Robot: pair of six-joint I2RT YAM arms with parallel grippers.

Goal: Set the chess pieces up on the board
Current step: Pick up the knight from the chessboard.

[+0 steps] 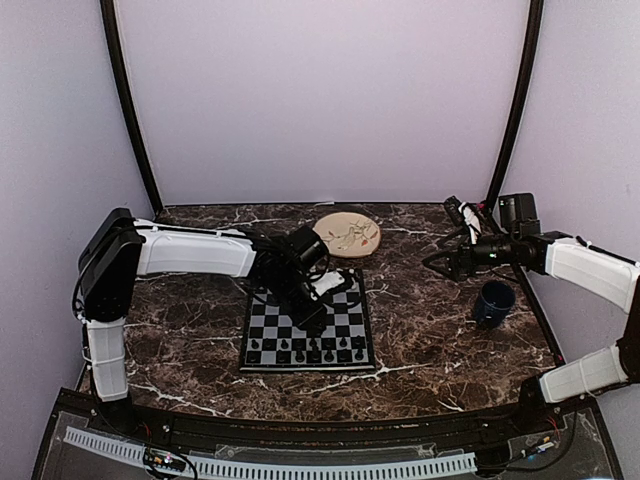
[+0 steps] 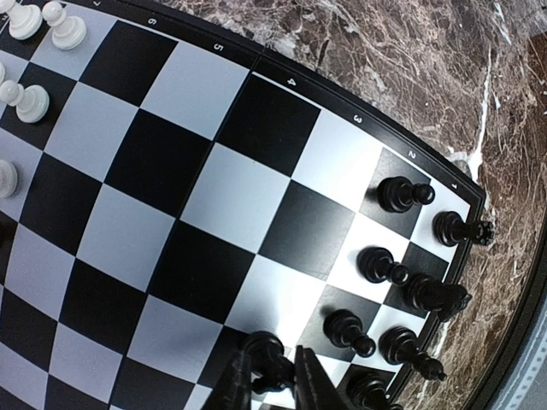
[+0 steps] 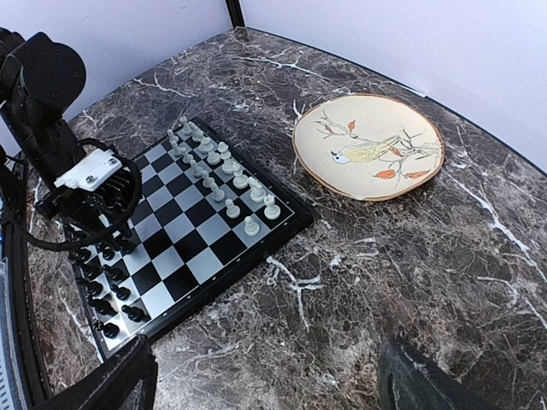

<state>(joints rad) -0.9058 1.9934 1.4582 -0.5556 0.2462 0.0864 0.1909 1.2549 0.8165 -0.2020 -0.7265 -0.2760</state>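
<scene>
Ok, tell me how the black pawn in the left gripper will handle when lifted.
The tiny glossy black pawn in the left gripper probably weighs little. Its rounded, shiny body may slip or twist in the grip. Tall on a narrow base, it likely tips if nudged.

The table (image 1: 440, 340) looks like polished brown marble, glossy with white veins. The board (image 2: 197, 162) is smooth and shiny, the black chess pieces (image 2: 402, 195) glossy plastic by their look. The plate (image 3: 410, 137) seems matt pottery.
</scene>
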